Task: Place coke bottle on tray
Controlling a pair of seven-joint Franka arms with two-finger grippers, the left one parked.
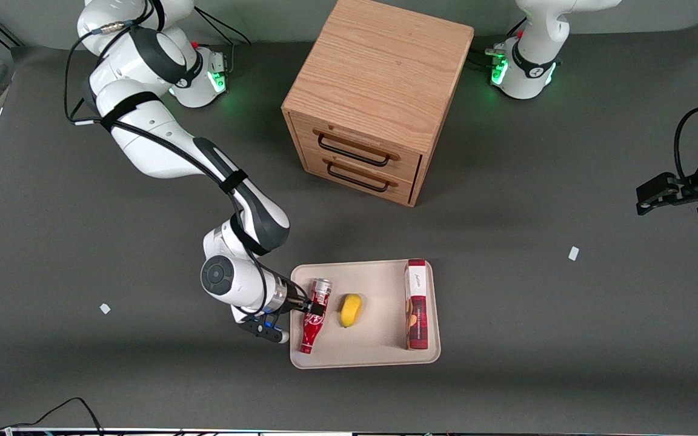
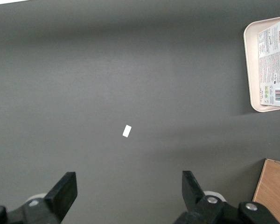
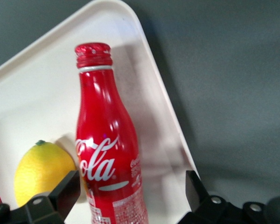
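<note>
Dark grey counter (image 1: 506, 339), wooden two-drawer cabinet (image 1: 373, 103) farther from the front camera than the tray. Cream tray (image 1: 379, 357) near the front edge, holding lemon (image 1: 351, 310) and red snack box (image 1: 416, 304), box toward the parked arm's end. Coke bottle (image 1: 313, 315) lying flat inside the tray along its working-arm edge, just beside the lemon, cap end pointing toward the front camera. Tool (image 1: 306, 307) at the bottle's mid-body, low over the tray rim. In the right wrist view, fingers (image 3: 65, 193) spread wide on either side of the bottle (image 3: 107, 154), visibly apart from it, so released, not gripping. Bottle apparently resting on the tray floor on its own. Placement looks essentially done; probably only left: pulling the tool back clear without nudging the bottle.
</note>
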